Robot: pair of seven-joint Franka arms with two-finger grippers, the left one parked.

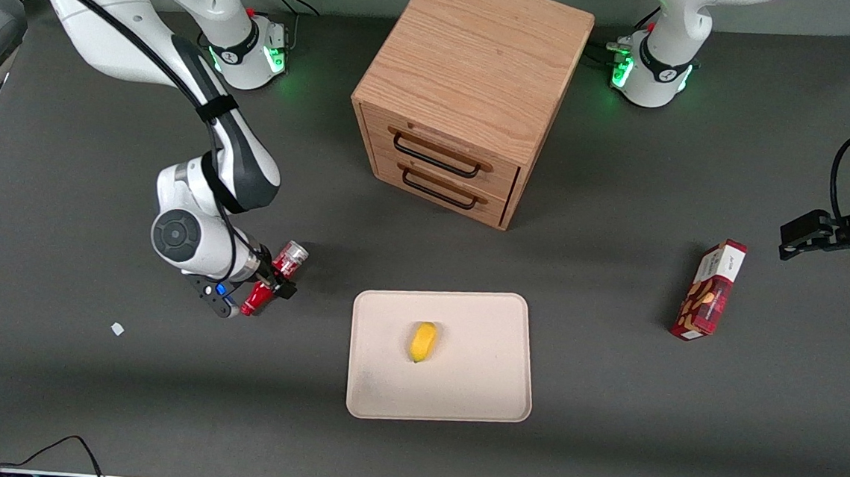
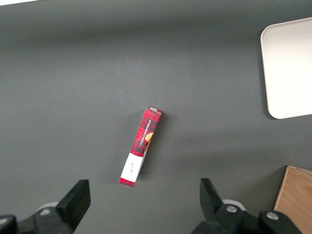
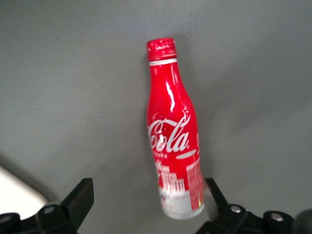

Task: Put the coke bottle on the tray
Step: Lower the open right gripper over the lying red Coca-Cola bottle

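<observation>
- Your working arm's gripper (image 1: 266, 283) is open above the coke bottle (image 1: 275, 277) on the dark grey table (image 1: 85, 394), beside the tray (image 1: 459, 390) and toward the working arm's end of the table.
- The fingers are not yet on the bottle; the bottle lies on its side, its silver base end farther from the front camera than its red cap.
- On your wrist camera the coke bottle (image 3: 173, 131) is red, with "Coca-Cola" in white script and a white pattern near the silver base. The smaller print is too small to read.
- The beige tray lies flat with a small yellow fruit (image 1: 423, 342) on it.
- A wooden two-drawer cabinet (image 1: 466, 84) stands farther from the front camera than the tray.
- A red-and-white snack box (image 1: 708, 290) lies toward the parked arm's end; its lettering is unreadable.
</observation>
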